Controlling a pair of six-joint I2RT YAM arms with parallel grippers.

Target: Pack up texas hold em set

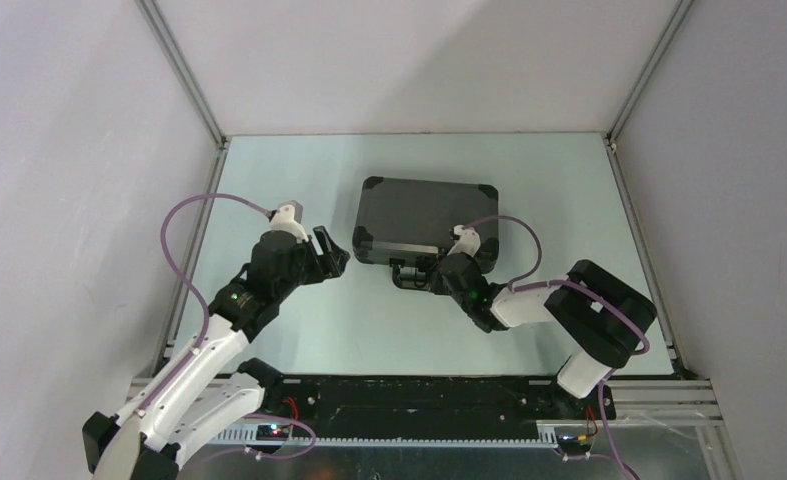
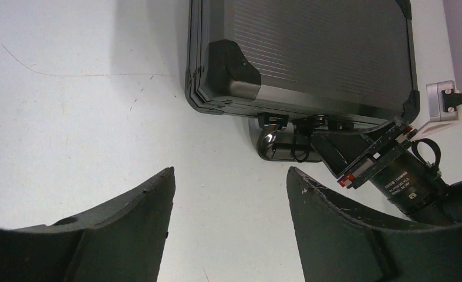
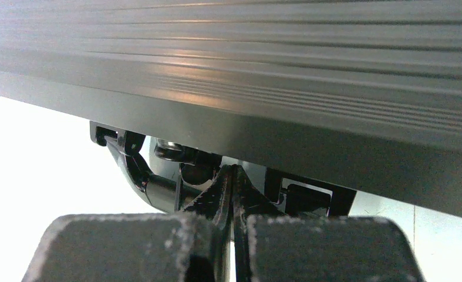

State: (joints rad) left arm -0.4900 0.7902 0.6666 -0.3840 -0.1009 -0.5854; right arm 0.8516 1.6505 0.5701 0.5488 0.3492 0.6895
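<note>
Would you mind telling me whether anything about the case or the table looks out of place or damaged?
Nothing stands out. The black case lies shut and flat on the table, its corner guards intact; the only blemish is a faint scratch on the table beside it.

Both arms mix white shells with black joints: the left arm (image 1: 197, 362) and the right arm (image 1: 524, 300) each carry a looping purple cable (image 1: 166, 230) and a small green light (image 1: 234, 296). The left gripper (image 2: 231, 176) has broad, dark, curved fingers (image 2: 128, 229) with scuffed edges; a black cylinder (image 2: 401, 182) on the right arm bears white lettering, perhaps a label, too small to read
</note>
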